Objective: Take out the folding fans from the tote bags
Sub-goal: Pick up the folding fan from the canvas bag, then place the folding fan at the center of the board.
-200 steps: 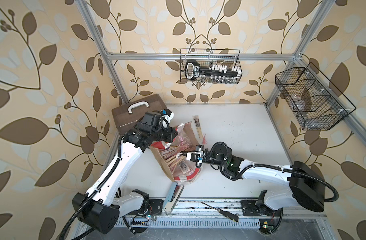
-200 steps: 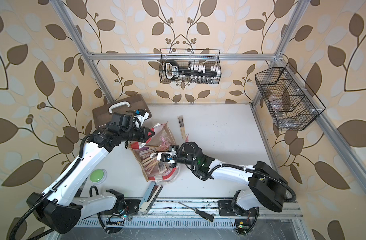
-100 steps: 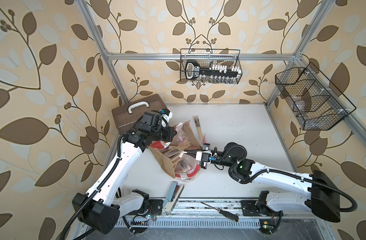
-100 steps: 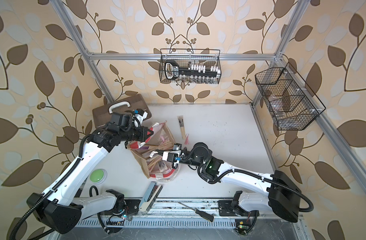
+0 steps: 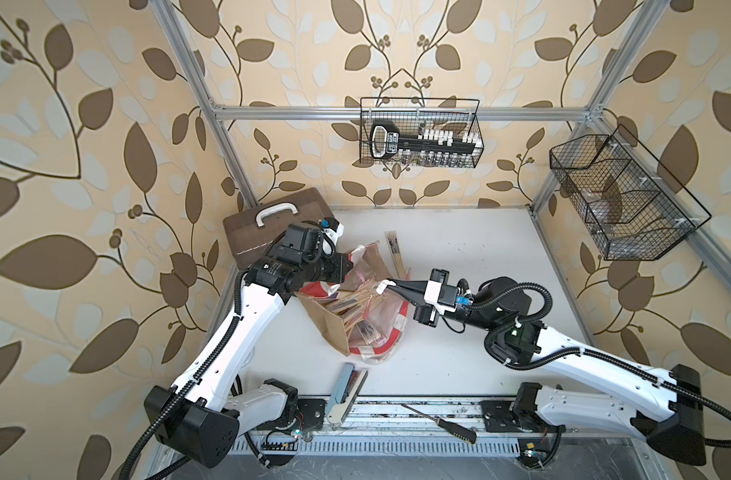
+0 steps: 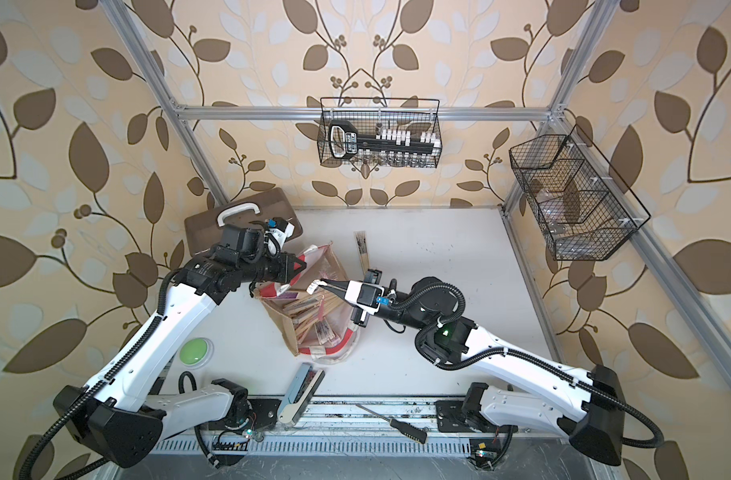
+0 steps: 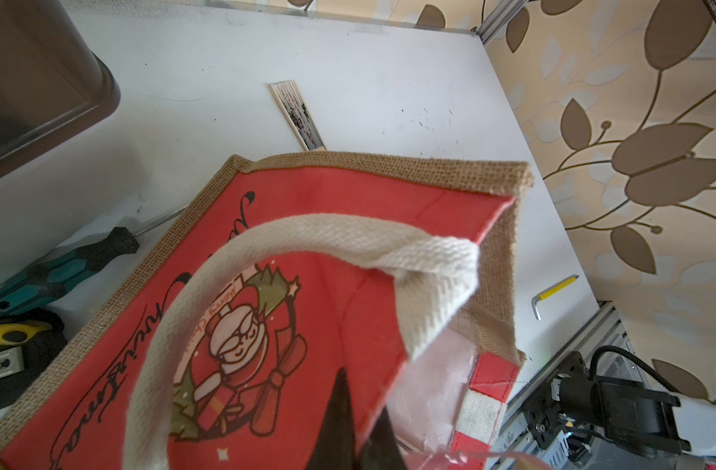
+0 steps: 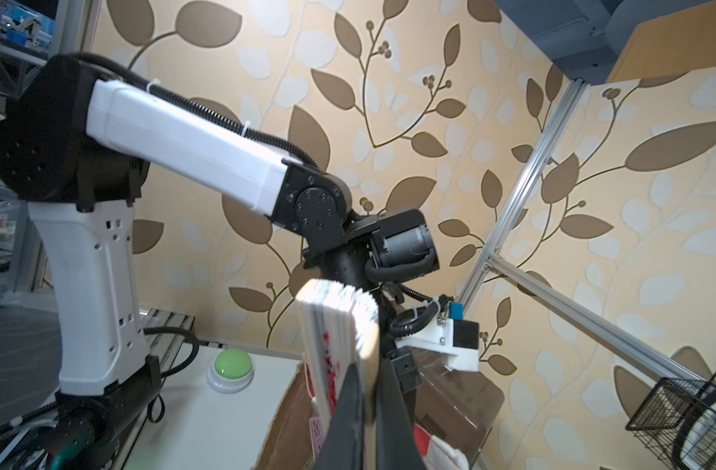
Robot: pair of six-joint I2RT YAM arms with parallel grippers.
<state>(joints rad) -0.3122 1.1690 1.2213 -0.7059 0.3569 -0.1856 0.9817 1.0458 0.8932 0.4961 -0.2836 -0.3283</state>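
The tote bag [image 5: 326,320] [image 6: 285,320] of brown jute with red panels lies on its side mid-table, mouth up, several folding fans [image 5: 355,307] [image 6: 305,311] inside. My left gripper [image 5: 346,266] [image 6: 297,266] [image 7: 364,411] is shut on the bag's red rim [image 7: 389,366], below its white handle [image 7: 307,236]. My right gripper [image 5: 393,284] [image 6: 328,284] [image 8: 368,386] hovers over the bag's mouth, shut on one pale fan [image 8: 332,321] [image 5: 381,286], whose end sticks out past the fingertips. Another fan [image 5: 395,253] [image 6: 361,249] [image 7: 299,118] lies on the table behind the bag.
A brown case [image 5: 272,224] with a white handle stands at the back left. A light-blue stapler-like tool [image 5: 343,390] and a screwdriver [image 5: 438,422] lie at the front edge. A green button [image 6: 194,351] is at left. Wire baskets [image 5: 420,137] [image 5: 621,199] hang on the walls.
My right gripper has come up out of the bag's mouth with a fan in it, and its arm has drawn back to the right. The left gripper has kept its hold on the rim.
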